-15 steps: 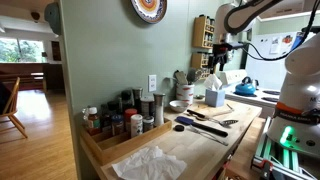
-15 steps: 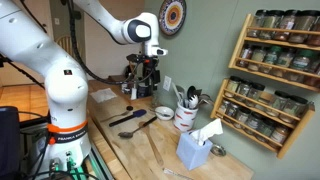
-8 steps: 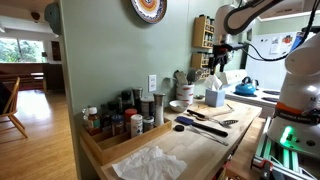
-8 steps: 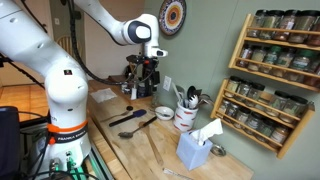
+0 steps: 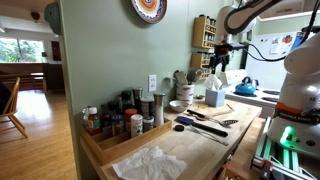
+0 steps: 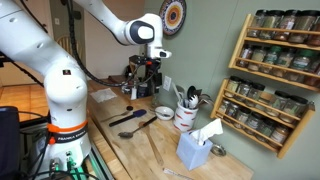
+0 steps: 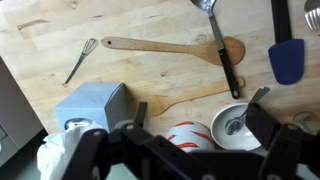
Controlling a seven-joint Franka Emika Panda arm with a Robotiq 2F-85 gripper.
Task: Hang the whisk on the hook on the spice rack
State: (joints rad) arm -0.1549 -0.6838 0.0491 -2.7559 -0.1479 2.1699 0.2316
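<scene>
The whisk (image 7: 82,58) is small and of thin metal wire. It lies flat on the wooden counter beside the blue tissue box (image 7: 90,105), and shows as a thin line in an exterior view (image 6: 154,150). My gripper (image 7: 198,118) is open and empty. It hangs above the striped utensil crock (image 7: 185,132) and the white bowl (image 7: 235,122), well apart from the whisk, and shows in both exterior views (image 6: 150,82) (image 5: 216,62). The light-wood spice rack (image 6: 270,75) (image 5: 203,32) hangs on the green wall. I cannot make out its hook.
A wooden spoon (image 7: 170,46), a black ladle (image 7: 225,60) and a blue spatula (image 7: 285,55) lie on the counter. A long low wooden tray of bottles (image 5: 120,128) stands at one end. A blue kettle (image 5: 246,86) stands behind.
</scene>
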